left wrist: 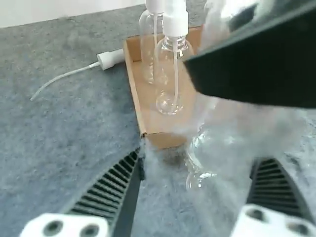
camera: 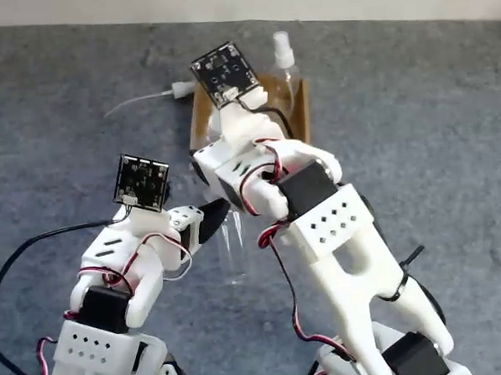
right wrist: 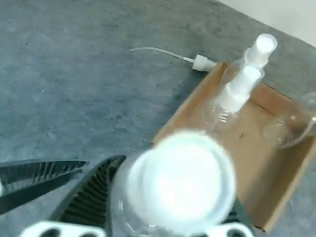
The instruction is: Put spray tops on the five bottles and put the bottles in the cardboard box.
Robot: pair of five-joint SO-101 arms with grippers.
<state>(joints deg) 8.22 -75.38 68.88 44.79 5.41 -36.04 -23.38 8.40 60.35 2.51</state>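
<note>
The right gripper (right wrist: 165, 210) is closed around a clear plastic bottle with a white top (right wrist: 180, 182), with its black fingers on both sides of the bottle. The left gripper (left wrist: 197, 197) is well above the surface with its jaws wide apart. The lower end of the held bottle lies between them, but I cannot tell if a jaw touches it.

The surface is a grey carpet-like cloth (camera: 78, 96) over the whole table, with a pale strip of wall (camera: 241, 1) at its far edge.

Just beyond the held bottle a brown cardboard box (camera: 303, 101) lies on the cloth, open on top. Three clear bottles with white spray tops (left wrist: 170, 74) stand inside it. A loose white spray top with a long thin tube (camera: 181, 90) lies on the cloth just beside a far corner of the box.

In the high view the white body of the right arm covers most of the box. In the left wrist view the dark body of the right gripper hides one corner of the scene. The right wrist view shows the open inside of the box, a clear rounded bottle part (right wrist: 296, 121) at its side, and a ribbed black finger (right wrist: 42, 177) of the left gripper, apart from the held bottle
</note>
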